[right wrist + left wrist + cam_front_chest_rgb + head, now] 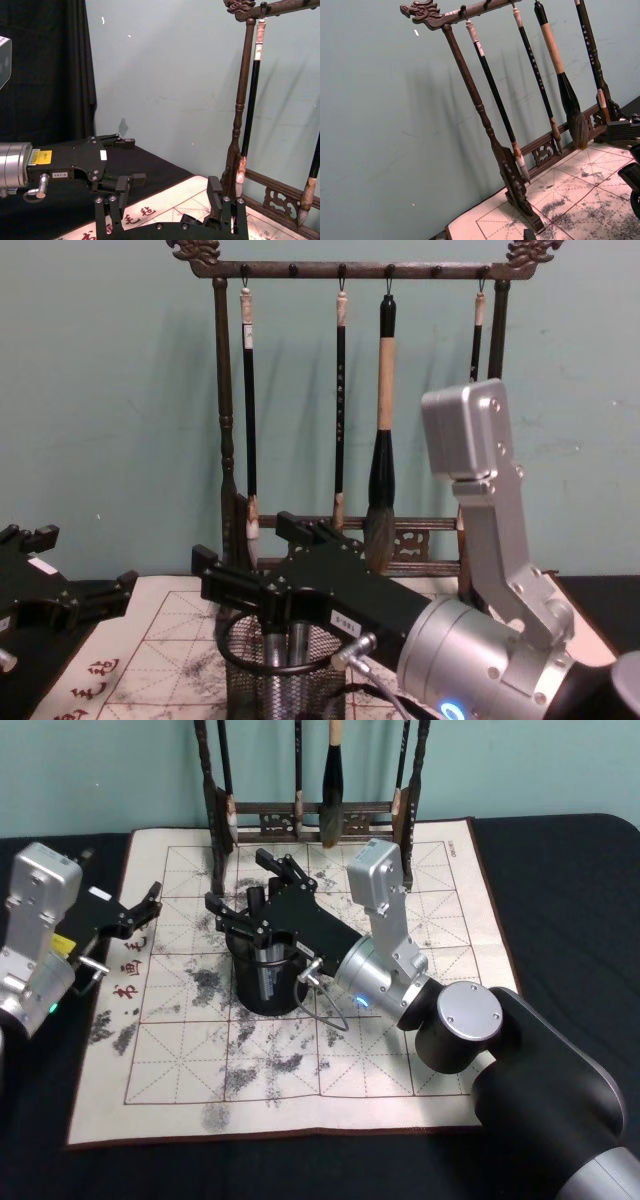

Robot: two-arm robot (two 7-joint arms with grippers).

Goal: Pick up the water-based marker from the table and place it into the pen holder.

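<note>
Right gripper (240, 890) is parked right over the holder (262, 982), jaws spread and empty, and directly below it the marker (272, 652) stands inside the mesh cup beside another pen, so this looks like the release step, drop apparently made. Left gripper (140, 910) sits idle and open off to the side, over the mat's edge on the surface (560, 900). Next call, I'd say: lift straight up, clear of the rim, without snagging the rack (300, 820) just behind
</note>
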